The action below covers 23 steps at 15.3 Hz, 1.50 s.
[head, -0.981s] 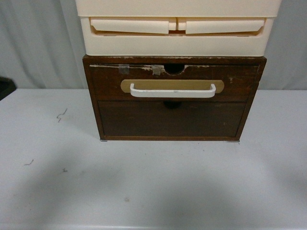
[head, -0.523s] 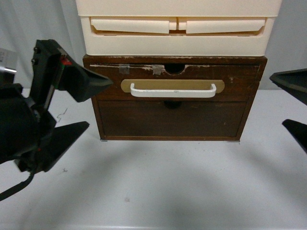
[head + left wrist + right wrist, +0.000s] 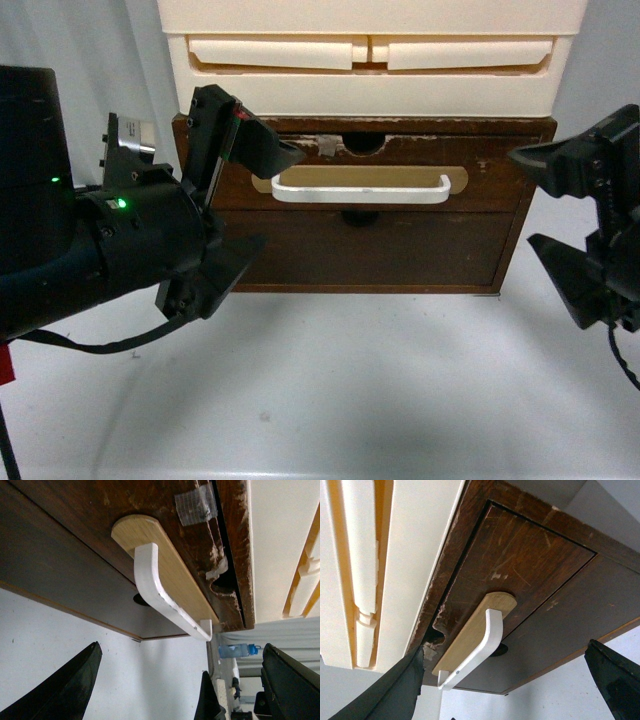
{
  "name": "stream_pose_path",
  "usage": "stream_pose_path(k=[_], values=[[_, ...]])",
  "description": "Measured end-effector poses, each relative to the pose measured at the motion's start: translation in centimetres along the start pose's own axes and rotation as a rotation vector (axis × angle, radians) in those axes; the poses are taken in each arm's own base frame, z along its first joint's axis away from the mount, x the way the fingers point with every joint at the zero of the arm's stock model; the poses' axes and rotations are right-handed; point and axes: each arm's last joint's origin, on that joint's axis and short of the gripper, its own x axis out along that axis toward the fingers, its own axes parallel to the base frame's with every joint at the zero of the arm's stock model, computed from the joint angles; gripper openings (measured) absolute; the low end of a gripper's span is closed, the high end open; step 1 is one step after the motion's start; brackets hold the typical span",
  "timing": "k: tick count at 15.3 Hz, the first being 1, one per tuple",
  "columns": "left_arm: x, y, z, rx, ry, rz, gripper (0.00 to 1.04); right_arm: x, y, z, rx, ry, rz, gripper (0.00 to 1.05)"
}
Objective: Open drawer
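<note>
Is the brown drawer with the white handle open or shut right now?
Shut. The drawer front sits flush in the cabinet frame; no gap or inside shows in any view.

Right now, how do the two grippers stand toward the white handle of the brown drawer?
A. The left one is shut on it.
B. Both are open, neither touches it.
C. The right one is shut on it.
B: the left gripper and the right gripper both show spread jaws, and the white handle on the drawer is held by neither.
</note>
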Motion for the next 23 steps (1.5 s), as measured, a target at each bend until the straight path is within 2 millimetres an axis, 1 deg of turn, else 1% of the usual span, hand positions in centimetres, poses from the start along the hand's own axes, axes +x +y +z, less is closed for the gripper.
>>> stream_pose_path(k=[4,6,9,12,13,14,15,17,19,21,22,23], values=[[2.4,0.9,1.1,-0.016,0.001,-0.001,0.98,3.7,1.3,-1.1,0.022,0.034,0.067,0.98],[3.3,1.2,1.7,-0.022,0.0,0.006,0.98,5.2,1.5,-1.7,0.055,0.049,0.083,0.98],[4.0,1.5,2.4,-0.026,-0.012,0.005,0.98,7.0,1.3,-2.6,0.075,0.07,0.063,0.98],[4.5,1.6,2.6,-0.032,-0.015,0.015,0.97,7.8,1.2,-3.2,0.089,0.077,0.05,0.98],[4.6,1.7,2.6,-0.038,-0.019,0.023,0.89,8.0,1.3,-3.4,0.091,0.074,0.051,0.95],[4.6,1.8,2.5,-0.041,-0.018,0.017,0.8,8.3,1.1,-3.4,0.093,0.066,0.037,0.84],[4.6,1.9,2.5,-0.042,-0.017,0.017,0.71,8.5,0.9,-3.5,0.098,0.065,0.027,0.77],[4.7,2.0,2.5,-0.043,-0.01,0.017,0.53,8.8,0.4,-4.1,0.102,0.077,0.015,0.59],[4.8,2.2,2.6,-0.046,-0.012,0.019,0.35,9.0,0.8,-4.1,0.1,0.076,0.031,0.4],[4.8,2.0,2.7,-0.055,-0.011,0.005,0.19,9.0,0.8,-4.4,0.119,0.096,0.028,0.24],[4.8,2.0,2.6,-0.08,-0.012,-0.001,0.15,9.0,0.7,-4.4,0.167,0.1,0.032,0.2],[4.8,2.0,2.6,-0.098,-0.009,-0.001,0.15,9.0,0.7,-4.4,0.199,0.103,0.032,0.19]])
